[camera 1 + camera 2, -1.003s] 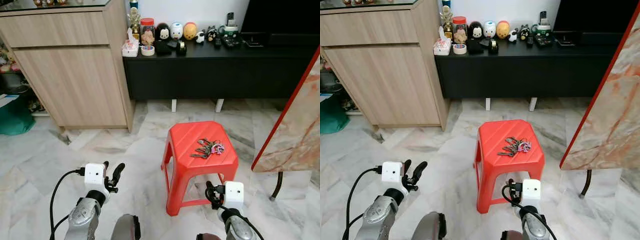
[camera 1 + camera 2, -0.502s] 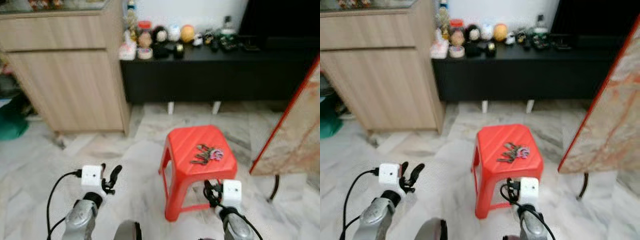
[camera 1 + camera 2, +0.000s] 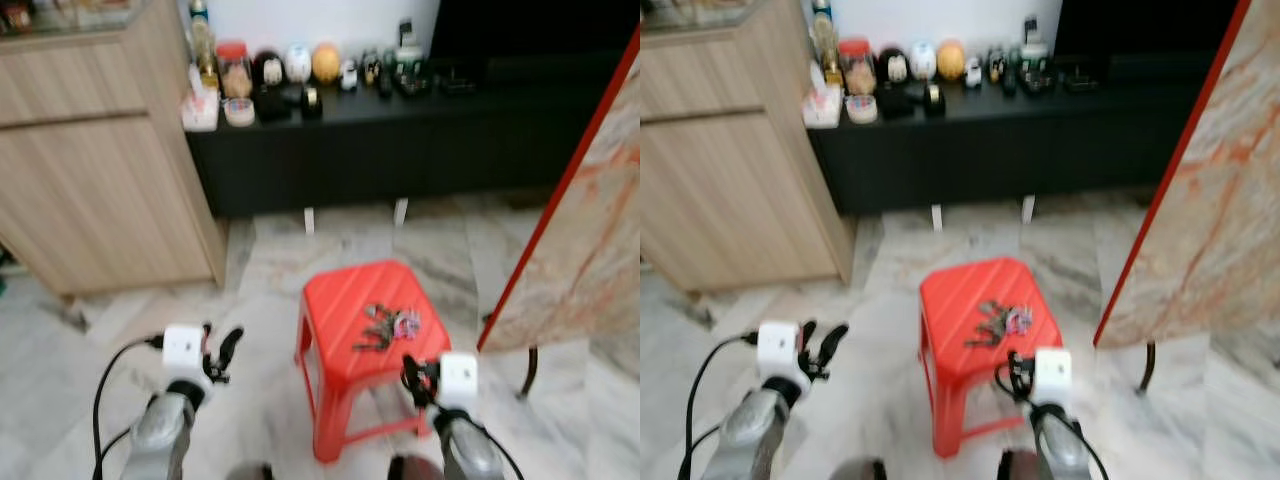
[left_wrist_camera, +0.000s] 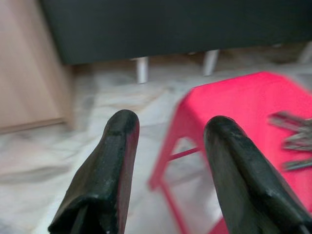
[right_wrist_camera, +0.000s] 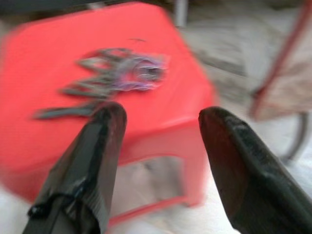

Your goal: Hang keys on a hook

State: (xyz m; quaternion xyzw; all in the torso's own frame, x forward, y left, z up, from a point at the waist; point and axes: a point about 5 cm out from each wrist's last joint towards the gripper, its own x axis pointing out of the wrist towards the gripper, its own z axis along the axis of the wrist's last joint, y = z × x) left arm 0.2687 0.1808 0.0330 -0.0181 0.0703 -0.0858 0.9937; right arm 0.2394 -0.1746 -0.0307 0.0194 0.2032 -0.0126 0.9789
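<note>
A bunch of keys (image 3: 388,325) with a pink tag lies on the top of a red plastic stool (image 3: 345,300) on the marble floor. My right gripper (image 3: 412,375) is held low at the stool's near right corner, just short of the keys, and it is open; in the right wrist view the keys lie beyond the tip of its left finger. My left gripper (image 3: 222,352) is open over the floor to the left of the stool; the left wrist view has the stool (image 4: 234,107) beyond its fingers (image 4: 114,161).
A black low cabinet (image 3: 400,130) with jars and figurines runs along the back wall. A wooden cupboard (image 3: 90,180) stands at the left. A tilted marble slab with a red edge (image 3: 590,220) leans at the right, close to the stool.
The whole view has shifted: the stool and cabinet now sit further left and the picture is blurred, so the camera moved. Both grippers have moved and turned a little and stay open.
</note>
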